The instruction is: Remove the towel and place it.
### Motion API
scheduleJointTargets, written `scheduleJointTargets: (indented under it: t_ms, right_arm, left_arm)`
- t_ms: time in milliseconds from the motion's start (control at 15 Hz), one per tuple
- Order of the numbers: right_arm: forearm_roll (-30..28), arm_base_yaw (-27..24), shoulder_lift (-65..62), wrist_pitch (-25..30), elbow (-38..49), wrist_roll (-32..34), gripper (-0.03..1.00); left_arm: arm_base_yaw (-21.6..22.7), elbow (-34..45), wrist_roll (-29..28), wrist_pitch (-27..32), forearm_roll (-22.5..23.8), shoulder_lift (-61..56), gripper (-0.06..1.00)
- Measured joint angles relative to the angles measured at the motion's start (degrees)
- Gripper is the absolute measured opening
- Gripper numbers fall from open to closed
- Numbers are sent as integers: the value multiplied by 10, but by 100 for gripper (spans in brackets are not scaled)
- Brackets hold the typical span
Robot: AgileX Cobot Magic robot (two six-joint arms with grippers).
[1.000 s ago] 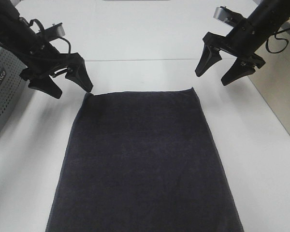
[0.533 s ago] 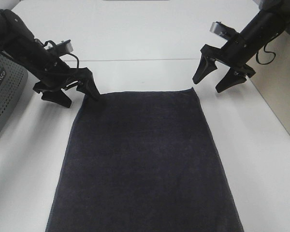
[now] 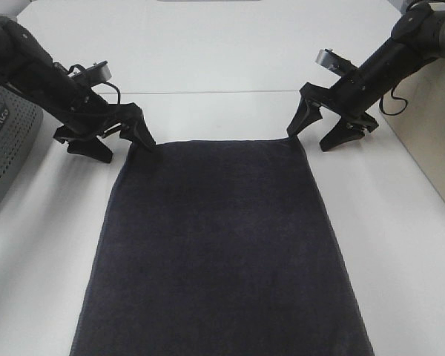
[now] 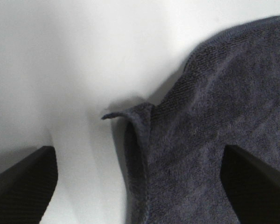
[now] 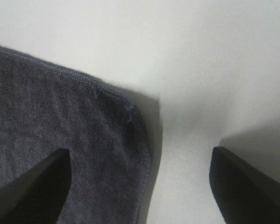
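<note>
The dark navy towel [image 3: 219, 245] lies flat on the white table, running from mid-table to the near edge. My left gripper [image 3: 120, 142] is open and low at the towel's far left corner, one finger on the cloth and one on bare table. In the left wrist view the corner of the towel [image 4: 140, 121] is lifted into a small fold between the open fingers. My right gripper [image 3: 311, 137] is open and straddles the far right corner, which lies flat in the right wrist view [image 5: 126, 116].
A grey perforated basket [image 3: 4, 148] stands at the left edge of the table. A beige panel [image 3: 434, 133] stands at the right. White table [image 3: 222, 59] stretches behind the towel.
Both grippers have come down and inward from above the table to the towel's far corners. The left corner has been nudged into a small fold.
</note>
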Motion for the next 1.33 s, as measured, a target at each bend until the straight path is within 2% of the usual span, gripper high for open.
scheduleJointTargets:
  t_ms: [400,467,667,800,1000,1067,1200,1333]
  right_arm:
    - [5,2,2,-19,-1,11,80]
    - [5,8,3,-29,-1,16,78]
    - [7,32,9,-52,-2,17,70]
    - [6,36,10,-61,-3,26,59]
    - [-7,34,15,-70,-3,36,30]
    - [-10,34,15,-72,-3,36,24]
    - [-19,35,16,-74,-3,36,3]
    - [-21,35,16,-79,-3,36,2]
  left_arm:
    - [0,-1,0,-2,-13,3,88]
    - [-5,-1,0,-8,-32,5,84]
    - [-22,-1,0,-34,-45,10,71]
    - [-26,-1,0,-54,-46,11,57]
    - [-26,-1,1,-92,-46,11,25]
    - [-26,-1,3,-95,-46,12,21]
    - [-26,-1,26,-103,-46,13,4]
    - [-26,-1,52,-104,-46,13,1]
